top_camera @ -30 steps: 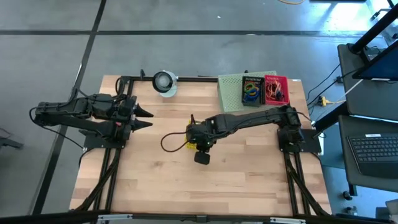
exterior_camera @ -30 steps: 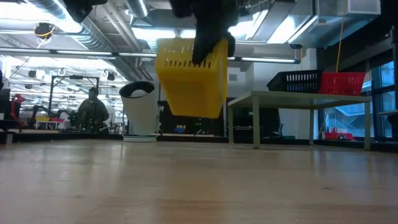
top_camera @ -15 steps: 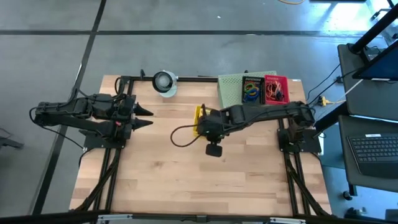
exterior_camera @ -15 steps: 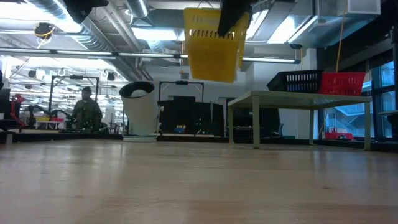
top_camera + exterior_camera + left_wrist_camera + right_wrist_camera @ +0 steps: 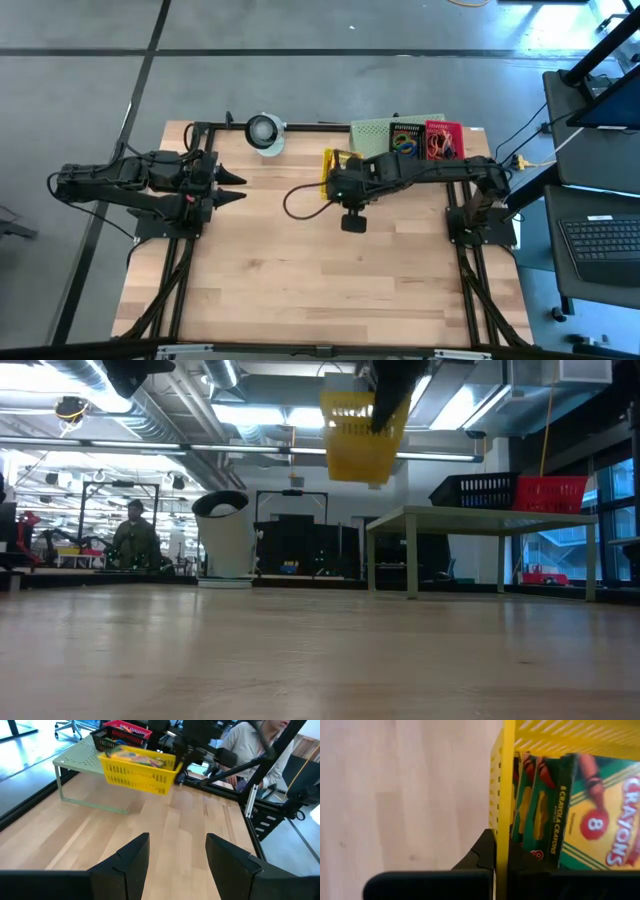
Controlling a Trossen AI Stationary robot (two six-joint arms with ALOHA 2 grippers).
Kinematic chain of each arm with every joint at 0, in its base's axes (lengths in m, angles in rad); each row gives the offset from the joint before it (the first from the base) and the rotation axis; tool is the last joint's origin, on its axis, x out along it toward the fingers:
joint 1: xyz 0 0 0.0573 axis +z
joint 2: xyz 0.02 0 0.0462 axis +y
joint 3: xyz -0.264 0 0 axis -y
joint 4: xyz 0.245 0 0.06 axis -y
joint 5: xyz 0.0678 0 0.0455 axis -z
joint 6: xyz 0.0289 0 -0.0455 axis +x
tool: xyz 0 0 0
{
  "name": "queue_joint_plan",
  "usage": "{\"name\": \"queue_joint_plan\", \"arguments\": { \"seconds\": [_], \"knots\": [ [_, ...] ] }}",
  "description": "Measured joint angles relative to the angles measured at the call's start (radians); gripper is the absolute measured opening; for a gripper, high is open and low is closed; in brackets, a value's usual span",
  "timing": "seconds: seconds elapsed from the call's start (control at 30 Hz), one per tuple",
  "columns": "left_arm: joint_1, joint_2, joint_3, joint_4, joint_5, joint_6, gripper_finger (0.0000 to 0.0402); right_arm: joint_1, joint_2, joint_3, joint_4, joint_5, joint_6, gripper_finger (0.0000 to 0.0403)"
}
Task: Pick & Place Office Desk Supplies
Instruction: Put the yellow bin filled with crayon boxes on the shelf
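yellow plastic, a slotted basket (image 5: 138, 767), hangs in the air off the right gripper (image 5: 501, 851), whose fingers are pinched tight on the basket's side wall, one finger outside and one inside. crayon boxes (image 5: 580, 810) stand on edge inside it, pressed close against that gripped wall. from above, the basket (image 5: 334, 170) sits just beside the pale green perforated stand (image 5: 372, 140), with the right arm stretched across over it, so only a strip of yellow shows there. the low view gives what the top view cannot: the basket (image 5: 362, 435) is lifted well clear of the wooden table (image 5: 320, 660), slightly tilted. the left wrist view shows a black basket and a red basket (image 5: 127, 730) up on the stand, behind the yellow one. the left gripper (image 5: 240, 187) waits near the table's left edge, its fingers about half open and holding nothing. a person sits far back in the room (image 5: 132, 538).
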Motion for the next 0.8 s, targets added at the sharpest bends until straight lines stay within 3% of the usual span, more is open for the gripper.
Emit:
{"name": "queue_joint_plan", "arguments": {
  "seconds": [0.37, 0.8],
  "knots": [
    [0.000, 0.000, 0.000, -0.004, -0.070, 0.009, 0.0189, -0.133, -0.021, 0.000, -0.147, 0.007, -0.166, 0.0000],
    [0.007, 0.000, 0.000, -0.004, -0.123, 0.011, 0.0189, -0.352, -0.033, -0.001, -0.152, -0.034, -0.360, 0.0000]
  ]
}}
